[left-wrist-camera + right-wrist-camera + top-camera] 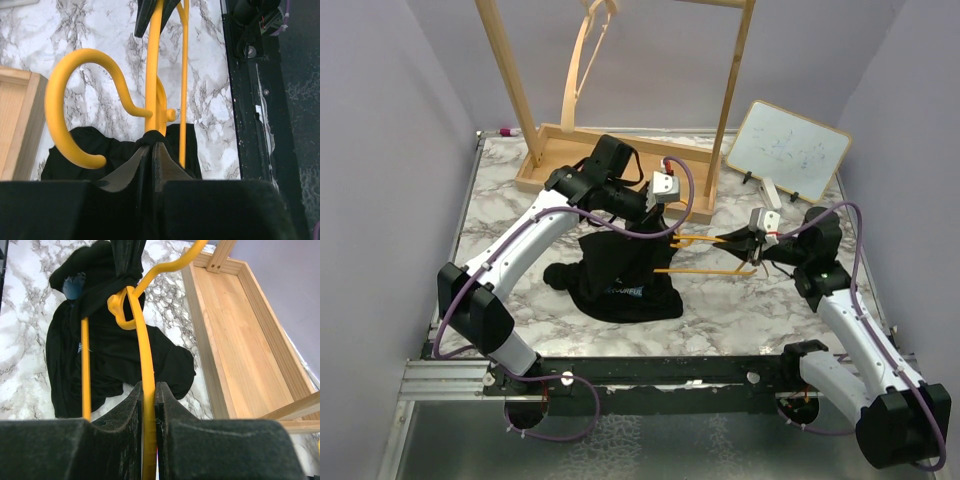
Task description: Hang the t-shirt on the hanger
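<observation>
Hanger [700, 270] gripped at one end, t-shirt [620, 280] gathered at its neck.
Pinched between the closed fingers of the left gripper [152, 155]: a bunched fold of black cloth, right at the base of the yellow hook. Clamped tight in the right gripper [148, 395]: one sloping arm of the frame, hook end pointing toward the left gripper. Heaped on the marble table [740, 310] — most of the shirt, under the left gripper and around the frame's near end, blue print partly showing. Behind, toward the far edge: wooden rack base [580, 150] and small whiteboard [788, 150].
</observation>
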You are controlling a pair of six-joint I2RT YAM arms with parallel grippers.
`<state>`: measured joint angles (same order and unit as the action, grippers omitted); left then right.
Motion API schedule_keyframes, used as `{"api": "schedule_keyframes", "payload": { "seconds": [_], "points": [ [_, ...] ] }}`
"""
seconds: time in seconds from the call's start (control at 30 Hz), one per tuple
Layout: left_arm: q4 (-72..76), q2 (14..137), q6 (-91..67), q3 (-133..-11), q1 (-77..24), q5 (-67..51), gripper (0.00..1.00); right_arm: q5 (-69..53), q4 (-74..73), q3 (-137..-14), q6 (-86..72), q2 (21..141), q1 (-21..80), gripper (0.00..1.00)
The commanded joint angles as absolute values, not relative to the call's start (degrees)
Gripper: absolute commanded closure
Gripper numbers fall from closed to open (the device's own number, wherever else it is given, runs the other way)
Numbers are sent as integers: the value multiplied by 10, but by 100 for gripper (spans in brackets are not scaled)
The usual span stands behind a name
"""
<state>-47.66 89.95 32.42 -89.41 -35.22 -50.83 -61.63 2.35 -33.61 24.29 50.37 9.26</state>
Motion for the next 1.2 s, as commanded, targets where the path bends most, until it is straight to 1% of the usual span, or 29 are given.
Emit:
{"api": "schedule_keyframes", "payload": {
  "seconds": [0.0, 0.13, 0.17, 0.23, 0.33, 0.37, 0.43, 0.57, 0.6, 0.63, 0.67, 0.73, 0.77, 0.87, 0.97, 1.03, 1.1, 1.17],
  "points": [
    [-454, 903, 305, -912, -366, -533, 100, -635, 53, -363, 239, 504, 96, 99],
    [-469, 898, 310, -912, -366, -517, 99, -634, 64, -360, 237, 491, 96, 99],
    [-474, 895, 313, -911, -366, -515, 91, -633, 68, -359, 235, 485, 96, 99],
    [-480, 892, 317, -908, -366, -514, 78, -632, 69, -360, 231, 477, 96, 99],
    [-480, 887, 316, -901, -366, -499, 66, -635, 53, -366, 242, 474, 96, 99],
    [-478, 886, 315, -898, -366, -487, 60, -636, 46, -368, 247, 474, 96, 99],
    [-471, 881, 317, -891, -365, -465, 58, -639, 41, -365, 250, 472, 96, 99],
    [-464, 880, 321, -880, -365, -451, 57, -647, 49, -360, 244, 467, 96, 99],
    [-462, 880, 320, -880, -365, -453, 59, -648, 49, -360, 244, 467, 96, 99],
    [-462, 881, 319, -881, -365, -457, 65, -647, 49, -361, 245, 467, 96, 99],
    [-461, 881, 318, -883, -365, -461, 74, -645, 47, -361, 245, 466, 96, 99],
    [-460, 881, 317, -886, -365, -466, 96, -641, 39, -363, 250, 467, 96, 99],
    [-460, 880, 317, -888, -365, -469, 100, -640, 34, -364, 255, 469, 96, 99],
    [-457, 877, 319, -895, -365, -469, 100, -625, 27, -366, 253, 475, 96, 99],
    [-438, 861, 330, -897, -365, -428, 100, -553, 28, -379, 203, 478, 96, 90],
    [-430, 841, 361, -894, -362, -390, 100, -517, 30, -396, 172, 476, 96, 81],
    [-417, 818, 378, -886, -357, -356, 100, -485, 37, -414, 135, 473, 96, 66],
    [-411, 798, 390, -875, -354, -338, 100, -454, 40, -434, 98, 473, 96, 55]
  ]
}}
